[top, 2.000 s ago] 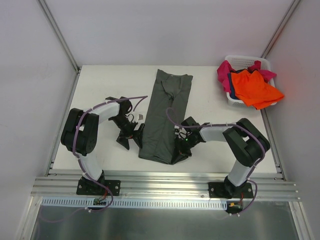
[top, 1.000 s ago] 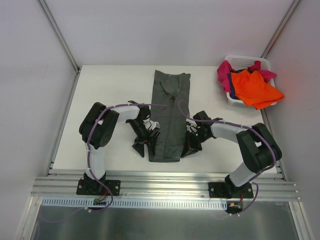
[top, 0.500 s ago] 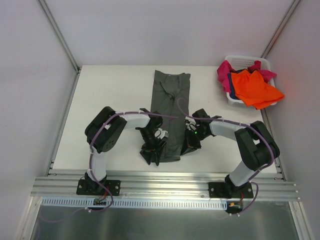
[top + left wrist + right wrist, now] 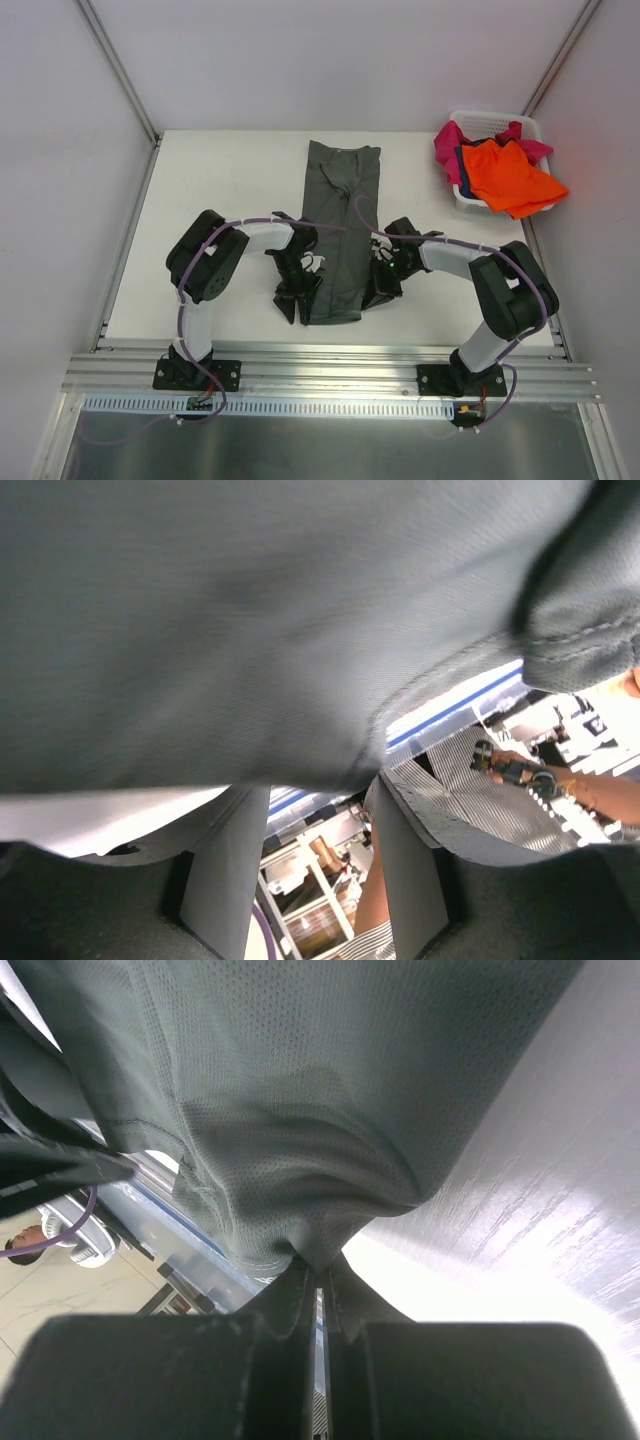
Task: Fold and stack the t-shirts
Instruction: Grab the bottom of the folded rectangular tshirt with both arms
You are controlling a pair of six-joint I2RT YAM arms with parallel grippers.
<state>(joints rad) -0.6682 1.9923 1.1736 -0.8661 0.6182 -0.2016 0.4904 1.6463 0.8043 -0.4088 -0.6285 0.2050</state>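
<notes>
A dark grey-olive t-shirt (image 4: 340,215) lies folded into a long narrow strip down the middle of the table. My left gripper (image 4: 293,298) is at the strip's near left edge. In the left wrist view (image 4: 318,870) it is open, with the cloth (image 4: 250,610) draped past its fingertips and none between them. My right gripper (image 4: 376,290) is at the near right edge. In the right wrist view (image 4: 318,1280) it is shut on a bunched fold of the shirt (image 4: 330,1090).
A white laundry basket (image 4: 482,117) stands at the back right corner. It holds an orange shirt (image 4: 510,175), a magenta-pink one (image 4: 447,145) and a dark blue one (image 4: 463,170), all hanging over its rim. Metal rails run along the table's near edge.
The right gripper moved slightly outward and the left one came inward, narrowing the shirt's near end. In the last half second the left gripper drew back slightly to the left; the right has hardly moved.
</notes>
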